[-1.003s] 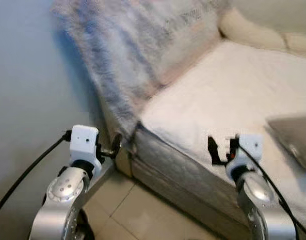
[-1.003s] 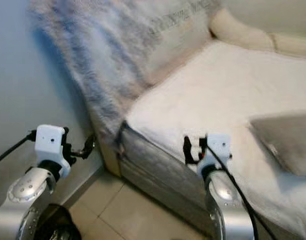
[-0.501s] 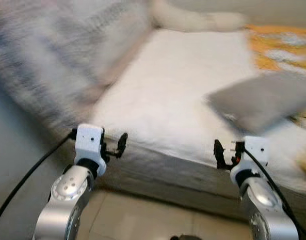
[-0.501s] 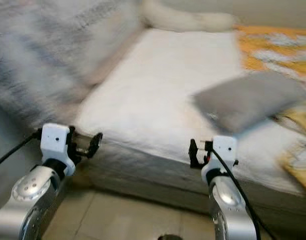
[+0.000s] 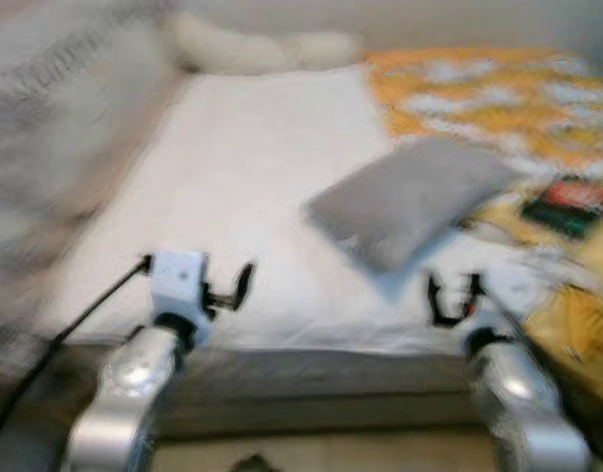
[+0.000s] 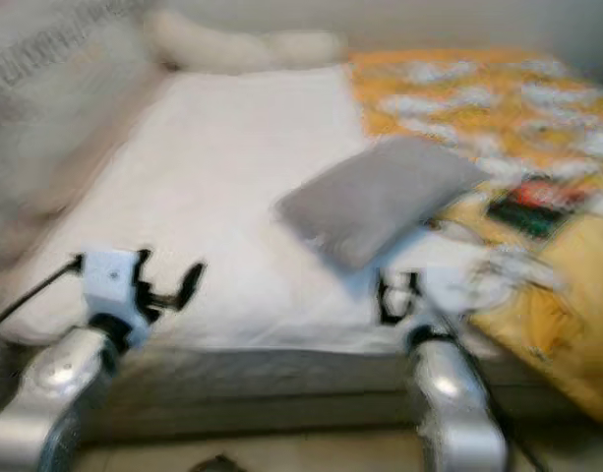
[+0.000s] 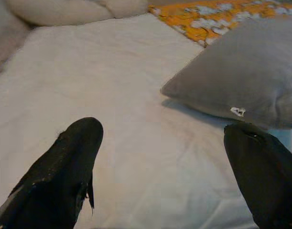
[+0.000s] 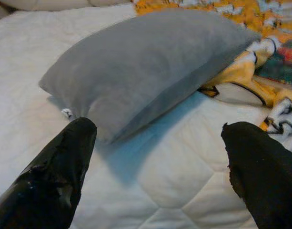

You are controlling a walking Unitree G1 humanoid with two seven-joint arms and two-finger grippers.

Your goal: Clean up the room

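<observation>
Head views (blurred): grey pillow [image 5: 404, 202] lies on the white bed cover [image 5: 237, 187], ahead of both grippers, long axis slanting from near-left to far-right. It sits ahead and to the right of the left gripper [image 5: 232, 287], almost straight ahead of the right gripper [image 5: 452, 300] — the right arm judged nearer.

Left wrist view: fingers [image 7: 65, 167] spread wide, nothing between them. Pillow corner, with its small white tag, lies just beyond the further-right finger — off the gripper's centre line.

Right wrist view: fingers [image 8: 60, 167] spread wide, empty. Pillow lies directly beyond the gap, near corner close to one fingertip, not touching. Past it, an orange patterned blanket [image 8: 260, 71].

Judgement: a forward reach by the right gripper meets the pillow's near long edge first.
</observation>
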